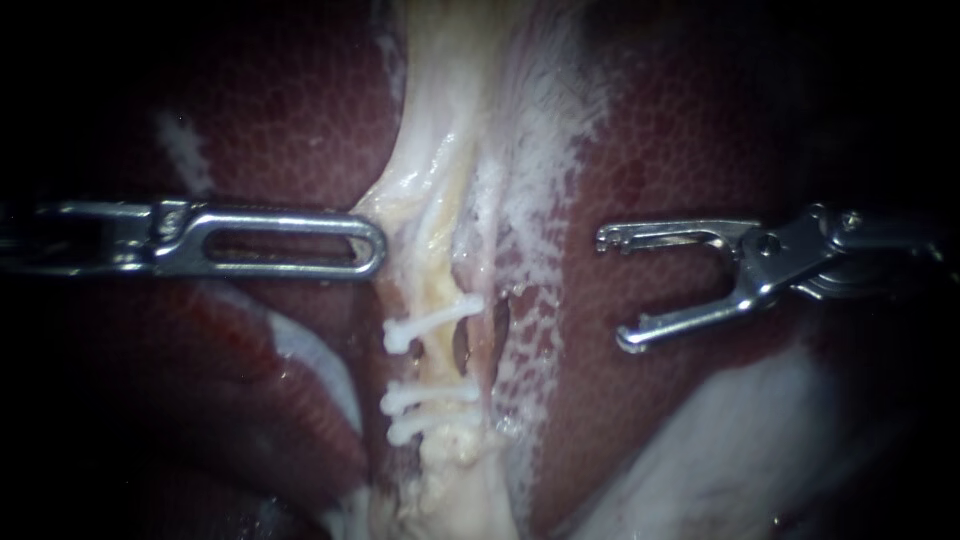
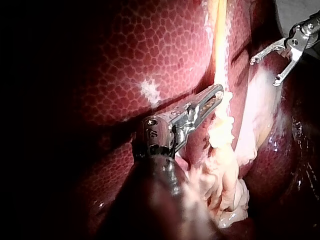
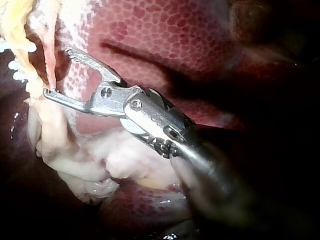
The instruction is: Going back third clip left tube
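Two pale tubes run down the middle between liver lobes. The left tube point(image 1: 440, 285) carries three white clips: one point(image 1: 435, 322) higher and two close together point(image 1: 430, 395) point(image 1: 420, 426) below. My left instrument point(image 1: 368, 245) reaches in from the left, its slotted jaws shut on the pale tissue point(image 1: 385, 205) at the tube's left edge; in the left wrist view its tip point(image 2: 216, 95) presses into that tissue. My right instrument point(image 1: 616, 290) hangs to the right of the tubes, jaws wide open and empty, apart from the tissue. The right wrist view shows the same open jaws point(image 3: 56, 71) near the clips point(image 3: 19, 62).
Dark red liver point(image 1: 300, 110) lies on both sides of the tubes. The thinner right tube point(image 1: 492, 300) sits beside a white frayed membrane point(image 1: 535, 200). A pale smooth mass point(image 1: 740, 450) lies below my right instrument. Lumpy pale tissue point(image 2: 225, 170) gathers under the left instrument.
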{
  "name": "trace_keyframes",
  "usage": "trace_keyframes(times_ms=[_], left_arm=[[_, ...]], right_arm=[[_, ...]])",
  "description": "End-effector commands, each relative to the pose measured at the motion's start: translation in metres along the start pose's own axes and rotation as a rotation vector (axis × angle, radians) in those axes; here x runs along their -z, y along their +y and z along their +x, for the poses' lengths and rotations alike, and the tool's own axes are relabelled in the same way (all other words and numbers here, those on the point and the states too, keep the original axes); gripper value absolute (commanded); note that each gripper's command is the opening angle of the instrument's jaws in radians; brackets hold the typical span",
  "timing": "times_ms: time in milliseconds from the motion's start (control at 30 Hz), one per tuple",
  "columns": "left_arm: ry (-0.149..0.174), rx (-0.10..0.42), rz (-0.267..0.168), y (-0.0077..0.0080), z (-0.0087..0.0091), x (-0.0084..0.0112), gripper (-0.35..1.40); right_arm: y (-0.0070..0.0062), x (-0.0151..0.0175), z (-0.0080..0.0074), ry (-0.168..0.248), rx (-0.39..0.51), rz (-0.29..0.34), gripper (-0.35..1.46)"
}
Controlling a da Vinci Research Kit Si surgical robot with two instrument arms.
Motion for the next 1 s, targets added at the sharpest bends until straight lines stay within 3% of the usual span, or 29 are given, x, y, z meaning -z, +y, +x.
trace_keyframes(times_ms=[33, 367, 667, 1000], left_arm=[[0.000, 0.000, -0.001, 0.0000, 0.0000, 0.0000, -0.35], [-0.001, -0.002, -0.002, 0.0006, 0.0002, -0.0006, -0.35], [0.005, -0.014, -0.014, 0.0034, 0.0015, -0.0028, -0.35], [0.007, -0.017, -0.018, 0.0036, 0.0021, -0.0047, -0.35]], right_arm=[[0.0000, -0.0001, -0.0001, 0.001, 0.001, -0.001, 0.60], [-0.0001, -0.0004, -0.0003, 0.001, 0.003, -0.005, 0.60], [-0.0002, -0.0004, -0.0003, 0.001, 0.003, -0.005, 0.60], [-0.0003, -0.0003, -0.0003, 0.000, 0.003, -0.004, 0.60]])
